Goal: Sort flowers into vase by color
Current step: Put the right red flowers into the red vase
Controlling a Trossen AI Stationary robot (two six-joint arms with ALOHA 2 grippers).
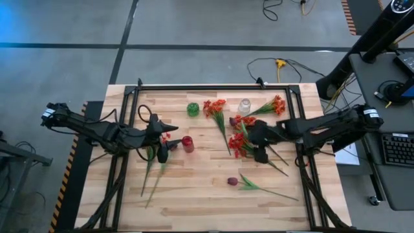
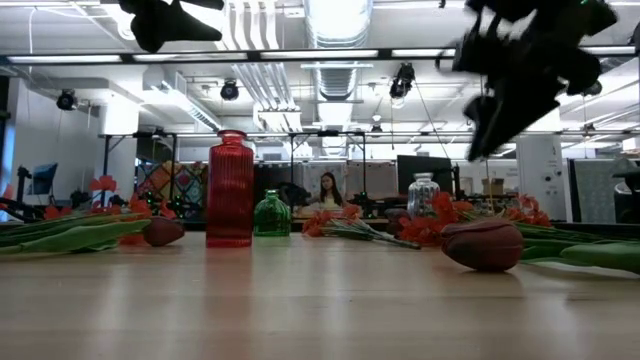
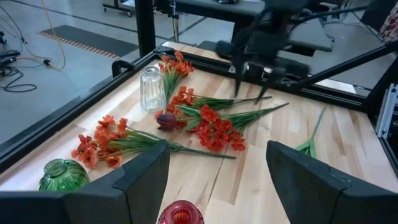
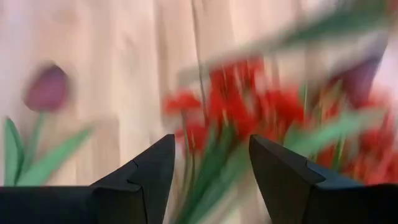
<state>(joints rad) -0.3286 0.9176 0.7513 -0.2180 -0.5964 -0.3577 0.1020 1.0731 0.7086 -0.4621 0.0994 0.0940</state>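
My left gripper point(image 1: 172, 133) hovers open just left of the red vase point(image 1: 187, 144), whose mouth shows below its fingers point(image 3: 180, 215). Beside it, leafy stems point(image 1: 152, 169) with a red bloom and a purple bud lie flat on the table. My right gripper point(image 1: 254, 145) hangs open above a pile of red blooms point(image 1: 237, 143), blurred in its wrist view point(image 4: 230, 106), and is raised clear of the table in the low view point(image 2: 500, 110). Orange-red clusters point(image 1: 215, 107) point(image 1: 276, 104) lie near the green vase point(image 1: 193, 109) and the clear vase point(image 1: 244, 105). A purple bud point(image 1: 233, 182) lies nearer the front edge.
A black frame point(image 1: 213, 86) borders the wooden table top. The three vases stand upright between the arms. Bare wood lies along the near edge point(image 1: 194, 210). A person sits far behind the table point(image 2: 327, 188). Cables lie on the floor beyond the far edge.
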